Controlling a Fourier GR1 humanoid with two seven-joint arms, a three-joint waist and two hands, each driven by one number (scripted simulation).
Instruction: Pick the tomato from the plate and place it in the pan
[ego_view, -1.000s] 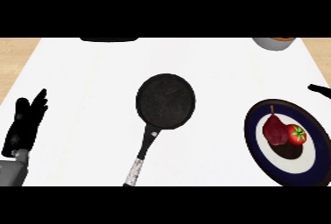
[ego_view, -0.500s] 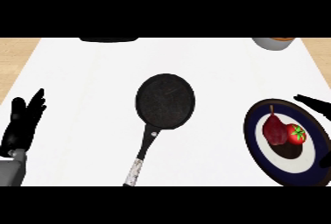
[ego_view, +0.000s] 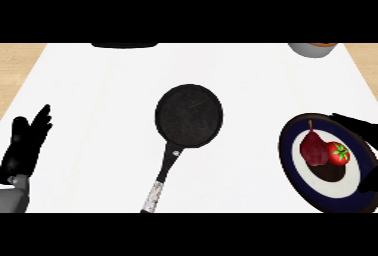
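A small red tomato (ego_view: 339, 154) with a green stem lies on the dark-rimmed white plate (ego_view: 295, 165) at the right, touching a dark red pear (ego_view: 314, 148). The black pan (ego_view: 189, 115) sits mid-counter, its handle (ego_view: 161, 182) pointing toward the lower edge. My right hand (ego_view: 359, 125) enters from the right edge, its fingers reaching over the plate's far rim just above the tomato. At the left edge my left hand (ego_view: 26, 145) rests open with fingers up.
A grey bowl (ego_view: 314, 48) with something orange in it stands at the back right. A dark object (ego_view: 124, 45) is cut off at the back edge. Wooden counter shows at both upper corners, left (ego_view: 18, 62).
My right hand has come further in from the right edge, leftward and down over the plate's rim. The left hand has sunk slightly. Tomato, pear and pan have not moved.
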